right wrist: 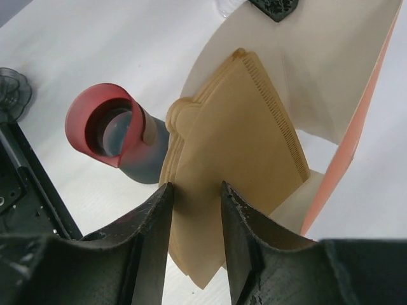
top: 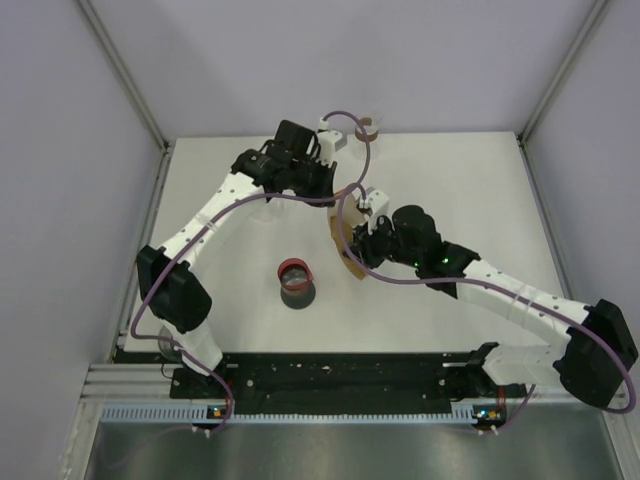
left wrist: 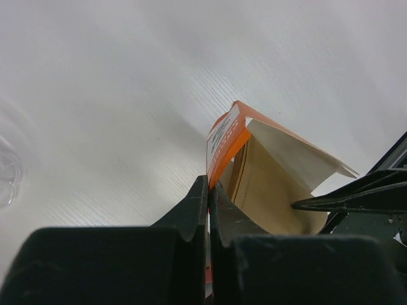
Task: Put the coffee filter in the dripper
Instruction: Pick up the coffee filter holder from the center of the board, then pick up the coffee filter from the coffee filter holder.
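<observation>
Red dripper [top: 295, 272] stands mid-surface [top: 450, 180], nearest the bases. Just beyond it, the right gripper [right wrist: 195, 190] is spread astride the coffee filter stack [right wrist: 235, 140], not yet pinching. Farther off, the left gripper [left wrist: 208, 190] is pressed together on the orange packet [left wrist: 222, 143]. Recommend closing on a single filter only.

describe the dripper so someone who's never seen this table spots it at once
Start at the white table and go to its middle, toward the near edge. The dripper is the round cup with a red rim on a dark body; the tan paper filters nearby are flat and fan-shaped.
</observation>
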Available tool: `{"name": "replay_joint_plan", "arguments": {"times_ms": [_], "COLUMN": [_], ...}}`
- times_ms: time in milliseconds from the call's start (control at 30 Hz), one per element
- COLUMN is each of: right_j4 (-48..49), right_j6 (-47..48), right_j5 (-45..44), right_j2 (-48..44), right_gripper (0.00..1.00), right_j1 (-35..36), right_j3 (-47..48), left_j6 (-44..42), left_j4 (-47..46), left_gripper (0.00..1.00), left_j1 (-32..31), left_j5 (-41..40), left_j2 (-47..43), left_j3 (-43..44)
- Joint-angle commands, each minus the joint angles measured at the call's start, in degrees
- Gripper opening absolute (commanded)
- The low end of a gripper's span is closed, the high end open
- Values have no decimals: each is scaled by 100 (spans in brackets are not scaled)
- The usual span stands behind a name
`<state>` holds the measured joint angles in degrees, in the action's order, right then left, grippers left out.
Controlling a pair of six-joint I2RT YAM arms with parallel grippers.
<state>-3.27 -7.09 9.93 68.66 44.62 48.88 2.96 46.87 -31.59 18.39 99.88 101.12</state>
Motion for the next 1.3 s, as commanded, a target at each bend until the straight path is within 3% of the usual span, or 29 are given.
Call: {"name": "replay_joint_plan", "arguments": {"times_ms": [0,433,600,800,1000,1167,1267], "right_j4": [-42,-130,-139,-78,-69,-60,-60], "right_j6": [59,-73,-91,-99,-117,-99,-91], "right_j5": [-316,-658,-976,-1266,-1380,-1327,-1328], "right_j2": [112,-186,-283,-248,-204,-257,-292], "right_gripper": [36,10,9,20,20,3,0], "right_j1": [20,-111,-112,-120,-112,-120,-112], "right_j3": [341,306,245,209,218,236,236], "left_j6": [38,-32,-50,-24,-50,-50,-68], "left_j4": [-47,-47,-55,-64,-64,-55,-64], "left_gripper": [0,0,0,0,0,0,0], "left_j1": [-40,-49,-66,-75,-92,-101,-110], "left_j5": [165,94,86,147,138,156,147], "left_j2": [-320,-267,-249,-197,-205,-205,-197], "left_j3": [189,197,206,224,241,250,250]}}
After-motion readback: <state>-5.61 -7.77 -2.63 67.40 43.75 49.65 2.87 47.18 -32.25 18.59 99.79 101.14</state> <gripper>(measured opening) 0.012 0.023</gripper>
